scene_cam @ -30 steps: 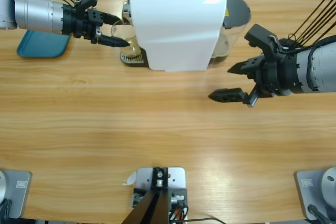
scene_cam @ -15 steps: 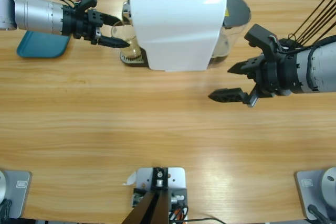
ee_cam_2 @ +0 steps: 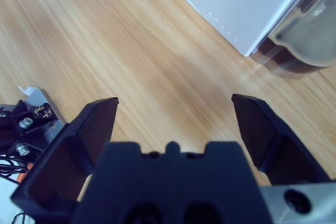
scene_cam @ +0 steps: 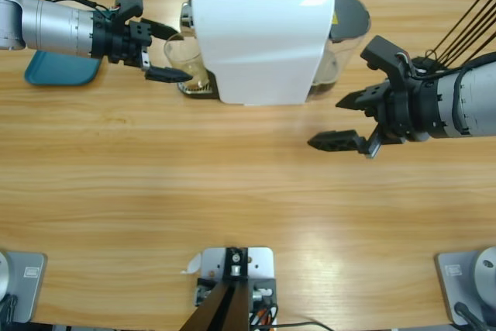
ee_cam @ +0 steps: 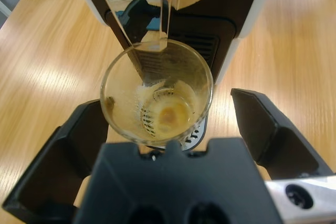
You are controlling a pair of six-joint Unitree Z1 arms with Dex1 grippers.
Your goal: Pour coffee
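Note:
A clear glass (scene_cam: pixel 184 60) stands on the drip tray under the spout of the white coffee machine (scene_cam: pixel 260 36). In the left wrist view the glass (ee_cam: pixel 157 93) holds a little dark coffee (ee_cam: pixel 170 115) with tan foam at its bottom. My left gripper (scene_cam: pixel 181 53) is open, one jaw on each side of the glass and apart from its wall; in its own view the left gripper (ee_cam: pixel 168 106) frames the glass. My right gripper (scene_cam: pixel 325 123) hangs open over bare table right of the machine, and the right gripper (ee_cam_2: pixel 174 103) has nothing between its jaws.
A teal tray (scene_cam: pixel 62 67) lies at the far left under the left forearm. The machine's dark water tank (scene_cam: pixel 350 32) sits at its right rear, and the tank (ee_cam_2: pixel 299 40) is also in the right wrist view. Thin black rods rise at the upper right.
The left gripper's jaws have spread wider around the glass; the near jaw swung toward the table's front. The glass stays on the drip tray. The right arm has not moved.

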